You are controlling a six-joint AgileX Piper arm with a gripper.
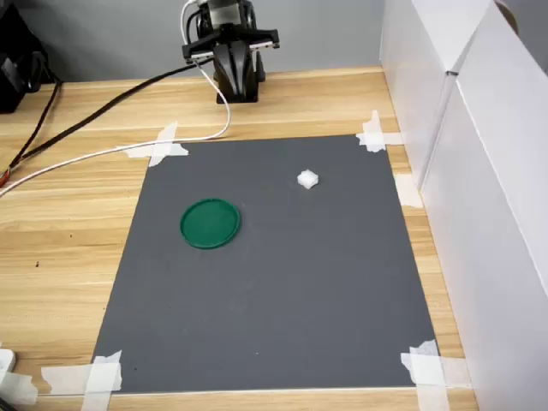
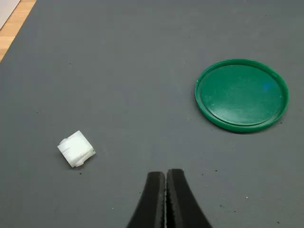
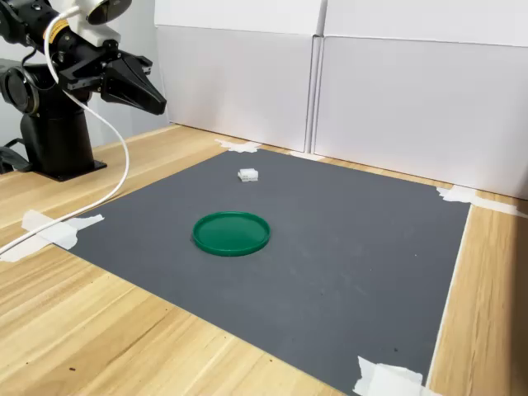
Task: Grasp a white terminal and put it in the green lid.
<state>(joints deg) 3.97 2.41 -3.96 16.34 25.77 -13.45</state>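
The white terminal (image 1: 307, 179) (image 2: 76, 148) (image 3: 247, 175) lies alone on the dark grey mat (image 1: 274, 282), toward its far side in the first exterior view. The green lid (image 1: 210, 223) (image 2: 242, 94) (image 3: 232, 233) lies flat on the mat with nothing in it, a short way from the terminal. My gripper (image 2: 166, 176) (image 3: 157, 104) is shut with nothing in it, its black fingers pressed together. It hangs high above the mat's edge near the arm base (image 1: 235, 73), well away from both things.
White panels (image 1: 479, 171) wall off the first exterior view's right side. A black and a white cable (image 1: 103, 154) run over the wooden table to the arm base. White tape (image 1: 163, 147) holds the mat's corners.
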